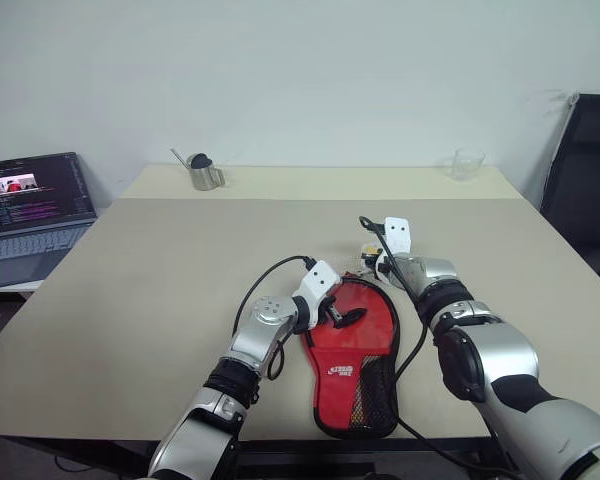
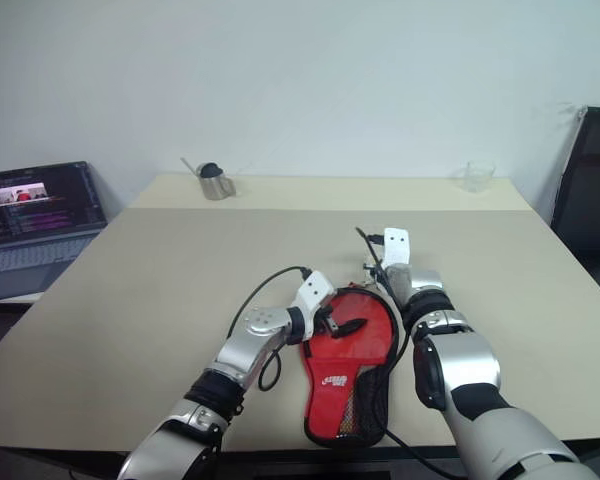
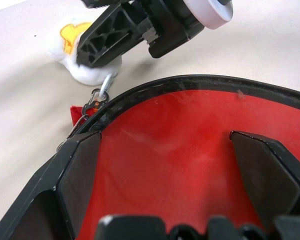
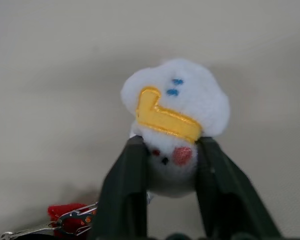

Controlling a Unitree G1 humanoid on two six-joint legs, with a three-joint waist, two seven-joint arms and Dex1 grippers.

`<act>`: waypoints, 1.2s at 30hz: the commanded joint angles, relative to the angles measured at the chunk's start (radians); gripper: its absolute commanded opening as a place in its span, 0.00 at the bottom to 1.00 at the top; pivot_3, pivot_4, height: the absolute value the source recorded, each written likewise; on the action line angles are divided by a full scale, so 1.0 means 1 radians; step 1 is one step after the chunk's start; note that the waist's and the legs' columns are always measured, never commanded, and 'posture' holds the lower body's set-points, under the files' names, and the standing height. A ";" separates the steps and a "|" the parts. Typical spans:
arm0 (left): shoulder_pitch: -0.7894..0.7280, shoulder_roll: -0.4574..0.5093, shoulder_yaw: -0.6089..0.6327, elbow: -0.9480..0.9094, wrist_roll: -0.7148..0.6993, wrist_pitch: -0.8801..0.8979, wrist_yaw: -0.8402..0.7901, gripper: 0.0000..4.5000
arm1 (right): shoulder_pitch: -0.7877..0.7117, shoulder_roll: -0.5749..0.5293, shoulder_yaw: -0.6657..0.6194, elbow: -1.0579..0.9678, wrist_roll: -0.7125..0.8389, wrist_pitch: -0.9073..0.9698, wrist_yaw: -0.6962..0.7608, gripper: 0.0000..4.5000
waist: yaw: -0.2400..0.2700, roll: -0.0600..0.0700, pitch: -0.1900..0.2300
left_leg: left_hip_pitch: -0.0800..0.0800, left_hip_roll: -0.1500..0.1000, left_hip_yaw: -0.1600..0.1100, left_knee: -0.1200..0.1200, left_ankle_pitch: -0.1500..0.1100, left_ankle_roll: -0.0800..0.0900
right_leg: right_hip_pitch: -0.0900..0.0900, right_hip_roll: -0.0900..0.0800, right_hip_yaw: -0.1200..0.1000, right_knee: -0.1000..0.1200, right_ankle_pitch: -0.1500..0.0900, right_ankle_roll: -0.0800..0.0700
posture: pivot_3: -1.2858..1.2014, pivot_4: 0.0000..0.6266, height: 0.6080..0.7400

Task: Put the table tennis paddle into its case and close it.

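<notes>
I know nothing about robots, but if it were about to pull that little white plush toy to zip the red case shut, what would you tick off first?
1. Right claw closed on the white plush charm: ok, both fingers squeeze it.
2. Charm linked to the zip: ok, a metal clip joins it to the case's rim.
3. Left claw steadying the case: ok, its open fingers rest over the red face.
4. Paddle fully inside: cannot tell, none of it is visible.
5. How far the zip is already closed: cannot tell.
6. Table free along the pull path: ok; the metal cup stands far back.
</notes>
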 commanded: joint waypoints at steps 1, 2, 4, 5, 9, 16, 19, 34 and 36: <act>0.052 0.004 -0.057 0.081 0.053 0.061 -0.007 1.00 | 0.006 -0.015 -0.010 -0.023 -0.003 -0.012 -0.014 0.04 | 0.000 0.000 0.000 | 0.001 0.000 0.000 0.000 0.000 0.000 | 0.001 0.000 0.000 0.000 0.000 0.000 | 0.52 0.24 1.00; 0.050 0.004 -0.056 0.085 0.054 0.060 -0.006 1.00 | 0.007 -0.019 -0.010 -0.024 -0.005 -0.014 -0.017 0.01 | 0.000 0.000 0.000 | 0.002 0.000 0.000 -0.001 0.000 0.000 | 0.002 0.000 0.000 -0.001 0.000 0.000 | 0.52 0.24 1.00; 0.046 0.003 -0.056 0.092 0.056 0.059 -0.006 1.00 | 0.009 -0.027 -0.009 -0.027 -0.009 -0.017 -0.022 0.00 | 0.000 0.000 0.000 | 0.004 0.000 0.000 -0.001 0.000 0.000 | 0.004 0.000 0.000 -0.001 0.000 0.000 | 0.52 0.24 1.00; 0.043 0.003 -0.056 0.097 0.056 0.059 -0.006 1.00 | 0.009 -0.036 -0.009 -0.030 -0.011 -0.017 -0.021 0.00 | 0.001 0.000 0.000 | 0.005 0.000 0.000 -0.002 0.000 0.000 | 0.005 0.000 0.000 -0.002 0.000 0.000 | 0.52 0.24 1.00; 0.035 -0.001 -0.064 0.113 0.061 0.056 -0.010 1.00 | 0.016 -0.075 -0.003 -0.048 -0.023 -0.019 -0.026 0.00 | 0.003 0.000 0.000 | 0.005 0.000 0.000 -0.002 0.000 0.000 | 0.006 0.000 0.000 -0.002 0.000 0.000 | 0.52 0.24 1.00; 0.016 -0.015 -0.075 0.150 0.069 0.048 -0.008 1.00 | 0.062 -0.135 0.012 -0.100 -0.033 0.017 -0.009 0.00 | 0.005 0.000 0.000 | 0.007 -0.001 0.000 -0.002 0.000 0.000 | 0.008 -0.001 -0.001 -0.003 0.000 0.000 | 0.52 0.24 1.00; 0.013 -0.019 -0.075 0.153 0.071 0.048 -0.010 1.00 | 0.089 -0.170 0.016 -0.150 -0.031 0.051 0.011 0.00 | 0.007 0.000 0.000 | 0.009 0.000 -0.001 -0.002 0.000 0.000 | 0.010 -0.002 -0.001 -0.003 0.000 0.000 | 0.52 0.24 1.00; 0.002 -0.016 -0.090 0.178 0.087 0.045 -0.010 1.00 | 0.465 -0.369 0.182 -0.934 0.015 0.494 0.328 0.00 | 0.015 0.000 0.000 | 0.009 0.000 -0.001 -0.003 -0.001 0.001 | 0.011 -0.009 -0.001 -0.007 -0.001 0.003 | 0.52 0.24 1.00; 0.001 -0.016 -0.094 0.182 0.089 0.043 -0.013 1.00 | 0.507 -0.400 0.186 -1.007 0.029 0.542 0.365 0.00 | 0.017 0.000 0.000 | 0.009 0.000 -0.002 -0.003 -0.001 0.001 | 0.011 -0.010 -0.003 -0.007 -0.002 0.003 | 0.52 0.24 1.00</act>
